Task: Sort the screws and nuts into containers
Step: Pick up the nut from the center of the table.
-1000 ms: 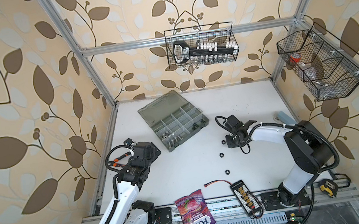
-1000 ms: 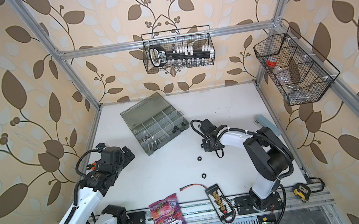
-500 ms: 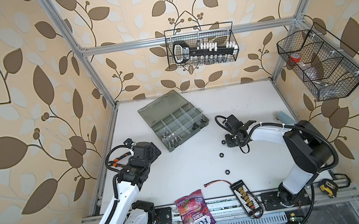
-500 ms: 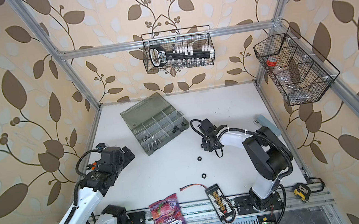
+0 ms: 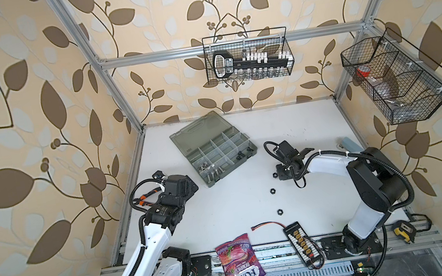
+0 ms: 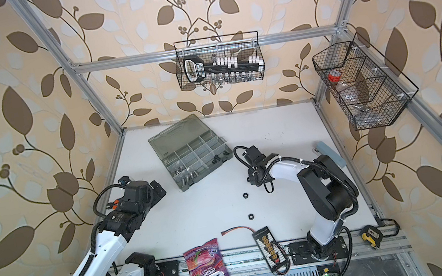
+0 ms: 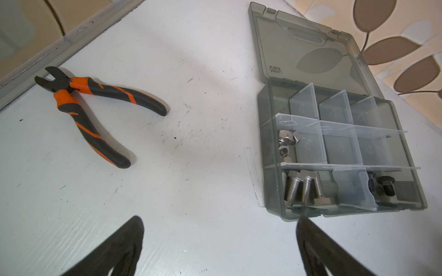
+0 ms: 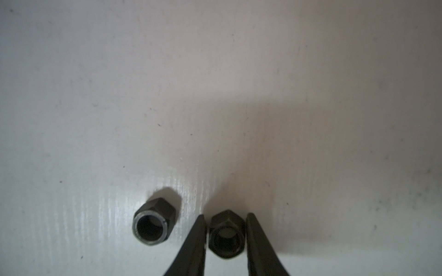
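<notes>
Top views, case: the organizer case lies open on the desk, towards the back.
Top views, arms: the left gripper sits near the case's front corner. The right gripper points down at the desk, well apart from the case.
Top views, strays: I count two loose nuts in front of the right gripper, and a neighbour nut just beside it.
Left wrist: the left gripper is spread wide and holds nothing. The silver screws are in an end compartment, the black screws at the far end of the same row, and the silver nuts one row back. Pliers lie on the desk.
Right wrist: the right gripper is nearly closed, closing around a black nut, not yet pinching it. It's not lifted. The neighbour nut is just beside it, untouched.
</notes>
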`<state>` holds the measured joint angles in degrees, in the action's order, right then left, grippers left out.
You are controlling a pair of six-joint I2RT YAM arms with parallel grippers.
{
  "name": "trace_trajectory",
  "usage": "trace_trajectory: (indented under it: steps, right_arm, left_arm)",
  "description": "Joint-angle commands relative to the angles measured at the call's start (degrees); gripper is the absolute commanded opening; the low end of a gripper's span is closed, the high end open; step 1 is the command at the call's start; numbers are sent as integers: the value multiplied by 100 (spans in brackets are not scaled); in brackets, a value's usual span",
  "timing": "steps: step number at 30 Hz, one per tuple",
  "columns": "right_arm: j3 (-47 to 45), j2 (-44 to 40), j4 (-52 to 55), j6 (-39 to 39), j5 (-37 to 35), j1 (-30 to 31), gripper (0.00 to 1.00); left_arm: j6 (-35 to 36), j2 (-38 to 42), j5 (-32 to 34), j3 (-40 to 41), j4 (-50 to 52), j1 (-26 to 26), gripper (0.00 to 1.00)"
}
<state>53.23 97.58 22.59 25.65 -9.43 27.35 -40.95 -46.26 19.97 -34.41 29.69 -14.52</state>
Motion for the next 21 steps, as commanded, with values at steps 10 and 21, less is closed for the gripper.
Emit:
trace_trajectory:
  steps: [10,21]
  right_arm:
    - [-17,-22,261,-26,38,24,10]
    - [522,-389,481,-144,105,118,0]
  left_arm:
    - [-80,18,111,0,11,56,99]
    - [-97,-306,75,-230,181,55,99]
